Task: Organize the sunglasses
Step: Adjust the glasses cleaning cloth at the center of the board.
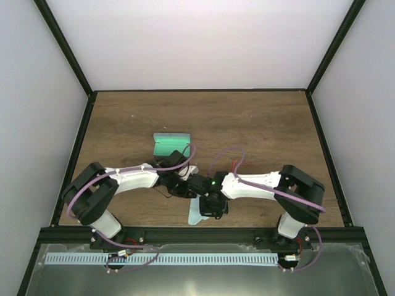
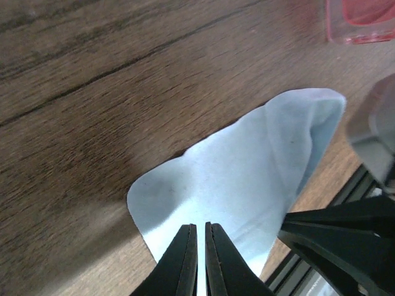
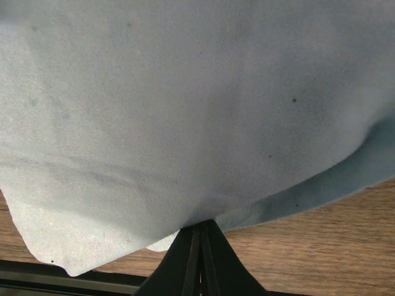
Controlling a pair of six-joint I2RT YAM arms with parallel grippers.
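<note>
— Where are the sunglasses [image 2: 361, 20]?
— I only catch a red see-through corner of them, in the left wrist view. It lies on the table [image 2: 92, 123] at 1 o'clock from the cloth [image 2: 247, 172], apart from it. The frame edge cuts off the rest.
— And the left gripper [image 2: 199, 227]?
— Closed to a thin slit, with its tips over the cloth's near edge. I can't tell whether any fabric is caught between them.
— The right gripper [image 3: 199, 227]?
— Pinched tight on the cloth's edge. The fabric spreads over its tips, and a darker fold shows at 3 o'clock.
— How does it look from above?
— The two grippers meet near the middle of the table, the left at 10 o'clock from the right. The cloth pokes out at 8 o'clock from the right gripper. The case [image 1: 171, 145] lies open with its green inside showing, near the left gripper at its 12 o'clock.
</note>
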